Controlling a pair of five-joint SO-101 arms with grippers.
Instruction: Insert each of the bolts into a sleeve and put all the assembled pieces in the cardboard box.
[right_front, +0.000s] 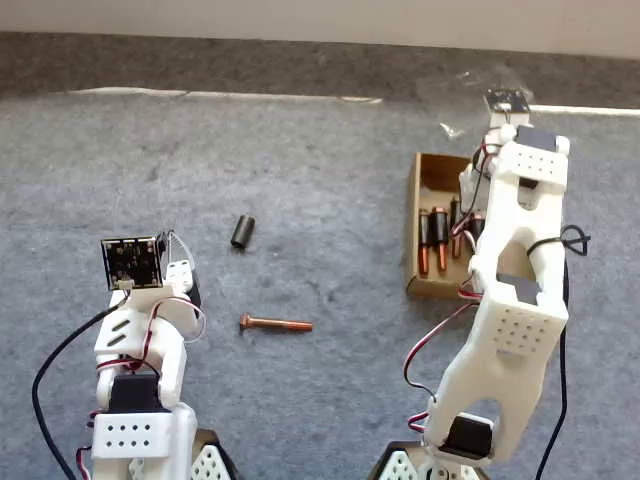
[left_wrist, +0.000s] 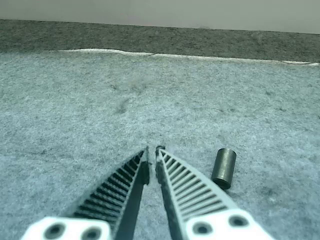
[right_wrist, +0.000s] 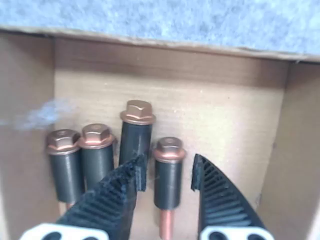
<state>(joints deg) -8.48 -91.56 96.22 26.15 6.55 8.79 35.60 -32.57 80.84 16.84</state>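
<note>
While my right claw (right_wrist: 168, 166) hangs spread inside the shallow brown cardboard box (right_wrist: 235, 115), an assembled piece (right_wrist: 168, 175), a copper hex-head bolt seated in a matte black sleeve, lies between its ribbed fingers. As far as I can tell it touches neither. Three more such assembled pieces (right_wrist: 97, 160) lie just beside it on the box floor, heads toward the far wall. I judge this the drop-off of a fourth piece, with one pair not yet joined.

My left claw (left_wrist: 152, 151) sits well above the grey felt surface (left_wrist: 150, 90), fingers pressed together on nothing. The short black cylindrical sleeve (left_wrist: 224, 168) lies below and beside its tips. The loose copper-coloured bolt (right_front: 275, 323) lies near that arm, apart from the sleeve.

Next, I think, the right claw must lift clear of the box without dragging a piece, and the left must spread to take the sleeve. Smooth and round, the sleeve may roll on the nap, and the bolt's slim shank needs a straight line into the bore.
</note>
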